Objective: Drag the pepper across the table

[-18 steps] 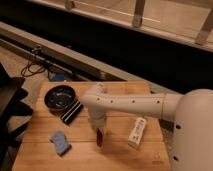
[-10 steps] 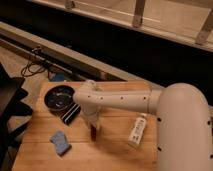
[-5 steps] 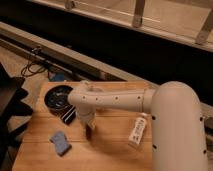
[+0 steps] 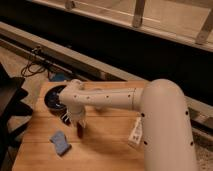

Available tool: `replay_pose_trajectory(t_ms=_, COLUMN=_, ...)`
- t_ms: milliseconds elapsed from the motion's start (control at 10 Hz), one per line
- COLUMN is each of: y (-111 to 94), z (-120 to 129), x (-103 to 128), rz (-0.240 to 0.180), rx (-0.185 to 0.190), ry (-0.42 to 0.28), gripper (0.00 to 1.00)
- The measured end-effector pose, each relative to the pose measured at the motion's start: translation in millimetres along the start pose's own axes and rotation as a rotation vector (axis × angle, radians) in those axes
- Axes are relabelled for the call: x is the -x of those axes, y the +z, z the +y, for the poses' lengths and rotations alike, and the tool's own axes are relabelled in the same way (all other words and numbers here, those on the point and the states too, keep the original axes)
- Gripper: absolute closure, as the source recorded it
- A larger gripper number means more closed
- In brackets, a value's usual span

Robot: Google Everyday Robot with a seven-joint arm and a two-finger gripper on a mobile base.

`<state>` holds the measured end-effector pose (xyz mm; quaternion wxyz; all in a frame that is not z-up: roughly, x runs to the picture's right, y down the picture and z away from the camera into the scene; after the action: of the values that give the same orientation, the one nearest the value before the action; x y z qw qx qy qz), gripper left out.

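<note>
The pepper [image 4: 80, 131] is a slim dark red piece held upright and moving over the tan wooden table [image 4: 107, 152], left of its middle. My gripper [image 4: 78, 125] points down right above it and is shut on its top end. The white arm [image 4: 115, 99] reaches in from the right. The pepper's tip is at the table surface, just right of a blue pad.
A blue squarish pad [image 4: 60, 143] lies at the front left. A white bottle [image 4: 135, 132] lies to the right by the arm. A black bowl [image 4: 54, 98] sits at the back left, with a dark striped packet [image 4: 65, 116] just in front of it. Cables lie on the floor to the left.
My gripper has moved left across the table with the pepper under it, from near the white bottle to close by the blue pad and the packet.
</note>
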<state>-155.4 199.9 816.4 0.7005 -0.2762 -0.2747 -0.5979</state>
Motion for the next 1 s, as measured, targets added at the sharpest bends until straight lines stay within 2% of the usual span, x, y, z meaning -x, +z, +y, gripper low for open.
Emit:
replay_pose_trajectory(t_ms=400, y=-2, z=-17, x=0, rz=0.006, rx=-0.020, ry=-0.042, gripper=0.81)
replay_pose_trajectory(t_ms=700, y=-6, z=-55, x=5, rz=0.022, rx=-0.037, ry=-0.117, gripper=0.81)
replay_pose_trajectory(t_ms=1000, y=-7, z=-77, x=6, rz=0.030, rx=-0.042, ry=-0.166, gripper=0.81)
